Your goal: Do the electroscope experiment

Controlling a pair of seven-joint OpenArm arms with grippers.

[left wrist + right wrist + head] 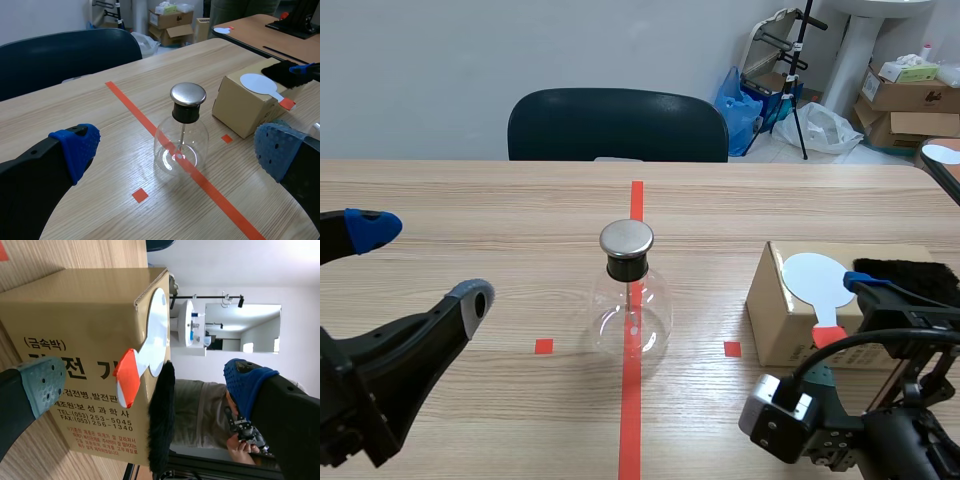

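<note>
The electroscope, a clear glass flask [630, 315] with a black neck and a round metal cap [626, 238], stands on the red tape line at the table's middle. My left gripper [420, 265] hangs open to its left, and in the left wrist view the flask [181, 145] is ahead of the open left gripper [178, 146]. On a cardboard box [785, 325] at the right lie a white round paddle [817, 278] with a red handle [827, 335] and a black fur pad [910, 278]. My right gripper [145, 385] is turned sideways, open, its fingers either side of the red handle [125, 377] without touching it.
A dark chair [618, 125] stands behind the table's far edge. Cartons [910, 95], bags and a stand fill the back right corner. A second table [945, 160] with another white paddle sits at the far right. A person in olive clothing [200, 410] shows beyond the box.
</note>
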